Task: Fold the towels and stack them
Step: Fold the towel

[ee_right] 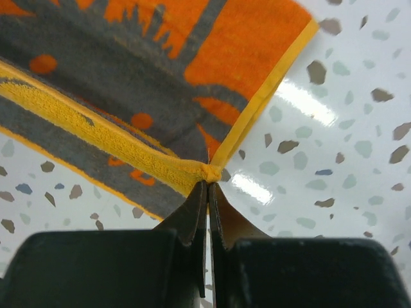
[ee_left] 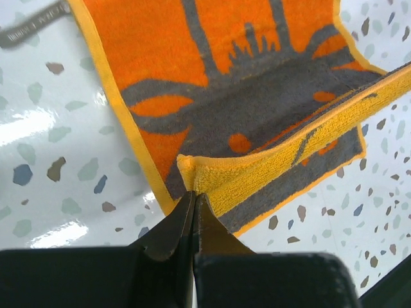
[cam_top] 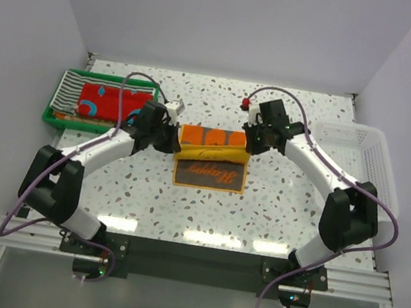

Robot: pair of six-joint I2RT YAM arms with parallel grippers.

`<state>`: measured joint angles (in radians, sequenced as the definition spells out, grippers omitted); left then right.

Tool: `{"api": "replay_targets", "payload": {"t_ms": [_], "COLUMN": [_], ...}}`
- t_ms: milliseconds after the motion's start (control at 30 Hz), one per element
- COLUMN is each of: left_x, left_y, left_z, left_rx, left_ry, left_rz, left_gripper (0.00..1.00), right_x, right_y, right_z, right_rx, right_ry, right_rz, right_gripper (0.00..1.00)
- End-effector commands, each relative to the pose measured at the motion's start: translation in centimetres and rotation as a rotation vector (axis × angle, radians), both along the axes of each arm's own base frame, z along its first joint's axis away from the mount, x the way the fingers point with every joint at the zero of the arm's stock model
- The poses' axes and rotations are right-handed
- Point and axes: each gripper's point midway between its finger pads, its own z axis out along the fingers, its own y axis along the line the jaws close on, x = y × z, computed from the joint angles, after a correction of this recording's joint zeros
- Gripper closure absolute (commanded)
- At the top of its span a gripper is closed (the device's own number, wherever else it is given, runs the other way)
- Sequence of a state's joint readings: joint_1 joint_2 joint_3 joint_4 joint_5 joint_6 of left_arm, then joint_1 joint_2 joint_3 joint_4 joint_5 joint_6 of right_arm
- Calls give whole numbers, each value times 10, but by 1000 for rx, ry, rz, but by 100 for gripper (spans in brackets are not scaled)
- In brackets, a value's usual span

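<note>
**Top view, left to right**

- Green tray [cam_top: 51, 112], upper left of the frame, on the table [cam_top: 283, 204]. It holds a black-and-white striped towel [cam_top: 66, 89] at its left end. A red towel [cam_top: 105, 102] lies just beside that and fills the rest of the tray.
- Left gripper [cam_top: 177, 147], just right of the tray, at the left side of the orange towel [cam_top: 214, 137].
- Orange towel, centre of the frame, on the table. An orange part lies at the far side and a grey panel at the near side. A yellow band is raised across the middle between the two grippers.
- Right gripper [cam_top: 249, 150], at the towel's right side.
- White mesh basket [cam_top: 378, 160], right edge of the frame, well apart from the towel.

**Left wrist view**

- Left gripper [ee_left: 192, 200], lower centre, clenched on the yellow corner of the orange towel [ee_left: 160, 38]. The towel's flat part fills the upper frame.

**Right wrist view**

- Right gripper [ee_right: 207, 187], lower centre, pinched tight on the bunched yellow corner of the orange towel [ee_right: 247, 45]. The raised edge runs off to the upper left.
</note>
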<state>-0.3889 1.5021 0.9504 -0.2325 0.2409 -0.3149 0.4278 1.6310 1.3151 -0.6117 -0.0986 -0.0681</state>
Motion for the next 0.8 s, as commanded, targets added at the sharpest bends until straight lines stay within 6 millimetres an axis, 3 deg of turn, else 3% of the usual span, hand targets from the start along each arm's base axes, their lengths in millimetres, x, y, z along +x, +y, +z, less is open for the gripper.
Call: {"api": "replay_targets", "payload": {"t_ms": [0, 33, 267, 333, 500, 667, 700, 767], "left_x": [-12, -17, -33, -38, -58, -88, -99, -107], "left_y": [6, 4, -5, -2, 6, 1, 1, 2], "left_z": [-25, -32, -47, -47, -45, -24, -30, -22], "left_rx": [24, 23, 16, 23, 7, -54, -58, -103], "left_ry": [57, 68, 111, 108, 121, 87, 105, 96], "left_rz": [3, -4, -22, -14, 13, 15, 15, 47], "left_gripper": [100, 99, 91, 79, 48, 39, 28, 21], "right_x": [-13, -17, -32, -36, -58, -99, -106, -121], "right_y": [-10, -12, -11, -10, 0, 7, 8, 2], "right_z": [-16, -28, -55, -57, -56, -59, -57, -65], "right_rx": [-22, -35, -43, -37, 30, 66, 83, 88], "right_ry": [21, 47, 113, 128, 181, 238, 246, 284], "right_rz": [-18, -22, -7, -5, 12, 31, 11, -21], "right_gripper": [100, 100, 100, 100, 80, 68, 64, 60]}}
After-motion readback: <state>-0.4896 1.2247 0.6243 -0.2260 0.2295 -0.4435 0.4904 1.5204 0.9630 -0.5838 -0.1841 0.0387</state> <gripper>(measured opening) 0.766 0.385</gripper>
